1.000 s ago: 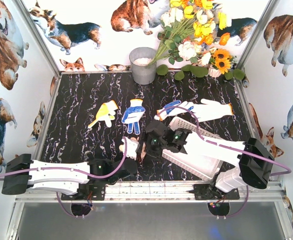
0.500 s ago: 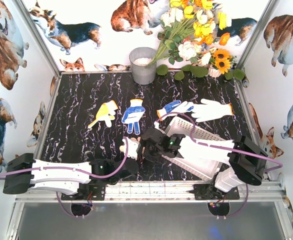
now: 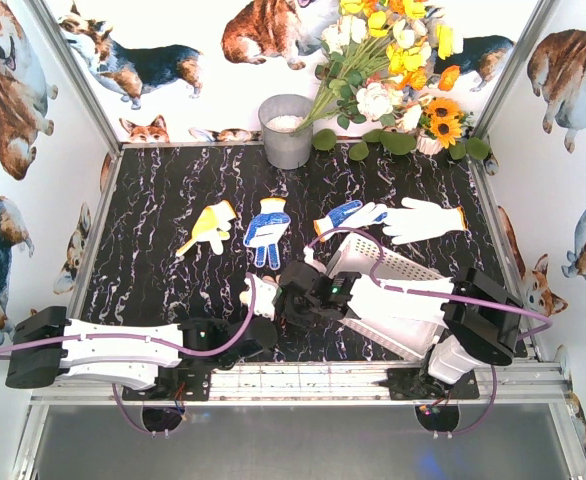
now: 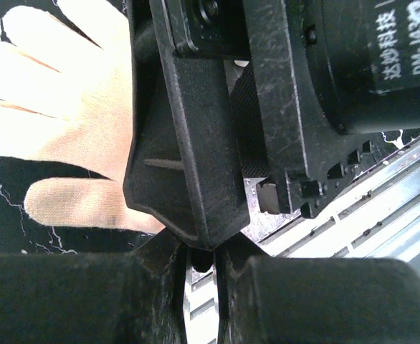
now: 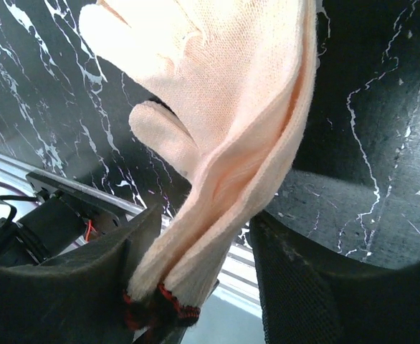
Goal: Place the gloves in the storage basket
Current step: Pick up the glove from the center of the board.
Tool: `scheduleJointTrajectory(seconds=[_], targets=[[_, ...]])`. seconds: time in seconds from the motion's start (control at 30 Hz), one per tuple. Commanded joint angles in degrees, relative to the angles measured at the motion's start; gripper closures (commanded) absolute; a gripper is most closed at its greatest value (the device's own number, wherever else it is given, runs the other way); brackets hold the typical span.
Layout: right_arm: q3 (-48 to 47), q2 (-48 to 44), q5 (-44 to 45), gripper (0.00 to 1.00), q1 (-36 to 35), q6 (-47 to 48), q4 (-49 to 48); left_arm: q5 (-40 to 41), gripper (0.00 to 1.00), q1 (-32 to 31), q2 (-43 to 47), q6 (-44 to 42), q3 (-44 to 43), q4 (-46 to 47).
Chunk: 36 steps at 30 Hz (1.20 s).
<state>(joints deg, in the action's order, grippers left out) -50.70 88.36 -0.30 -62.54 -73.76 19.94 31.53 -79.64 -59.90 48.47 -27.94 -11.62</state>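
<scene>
- Since a second ago the right arm has swung toward the near edge and dropped. This sets the right gripper [image 3: 285, 300] over the cream knit glove with red cuff trim [image 3: 257, 292]. Its jaws have narrowed, and nothing else has shifted.
- Surface: the black marble-patterned table [image 3: 163, 200] carries every item. The gloves lie scattered singly, so each is judged to need its own pick.
- Container: the shallow white slotted plastic storage basket [image 3: 373, 252] sits right of centre. Its inside is partly hidden under the right arm. It is near the pick point, so the carry is judged short.
- Idle side: the left arm lies along the near edge. The left gripper [image 4: 201, 266] has its jaws together on nothing, just beside the cream glove. It is judged parked, though it crowds the working gripper.
- Working side: the right jaws stand either side of the cuff end, with the knit bunched into a raised fold between them. Whether they have bitten home cannot be told.
- Outstanding near the basket: the white glove with orange cuff [image 3: 423, 218] and the blue-palmed glove [image 3: 345, 214] lie at its far edge.
- Outstanding further left: the blue-dotted glove [image 3: 266, 228] and the yellow glove [image 3: 209, 226] lie flat.
</scene>
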Motion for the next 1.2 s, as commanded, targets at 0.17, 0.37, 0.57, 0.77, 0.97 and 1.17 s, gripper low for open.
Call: scheduleJointTrajectory(seconds=[0.17, 0.37, 0.57, 0.77, 0.97, 1.17], targets=[[-0.6, 1.3, 2.9, 0.59, -1.3, -0.1, -0.3, 1.2, 1.0, 0.3, 1.1, 1.1, -2.0, 2.9], [-1.0, 1.2, 3.7, 0.84, -1.3, 0.4, -0.3, 1.0, 1.0, 0.3, 1.5, 0.8, -2.3, 3.0], [-3.7, 1.1, 4.9, 1.0, -0.7, 3.5, 1.6, 1.8, 0.63, 0.6, 3.7, 0.5, -3.1, -0.7], [-5.3, 0.9, 1.0, 1.0, 3.3, 7.7, 2.6, 3.4, 0.31, 1.3, 9.6, -0.5, -3.3, -6.5], [-7.5, 0.0, -5.0, 1.0, 8.3, 12.6, 6.7, 4.2, 0.05, 6.0, 16.1, -0.5, -4.2, -15.8], [-10.1, -1.8, -12.5, 1.0, 13.4, 17.5, 11.0, -1.9, 0.0, 16.9, 20.2, -6.3, -7.4, -21.3]])
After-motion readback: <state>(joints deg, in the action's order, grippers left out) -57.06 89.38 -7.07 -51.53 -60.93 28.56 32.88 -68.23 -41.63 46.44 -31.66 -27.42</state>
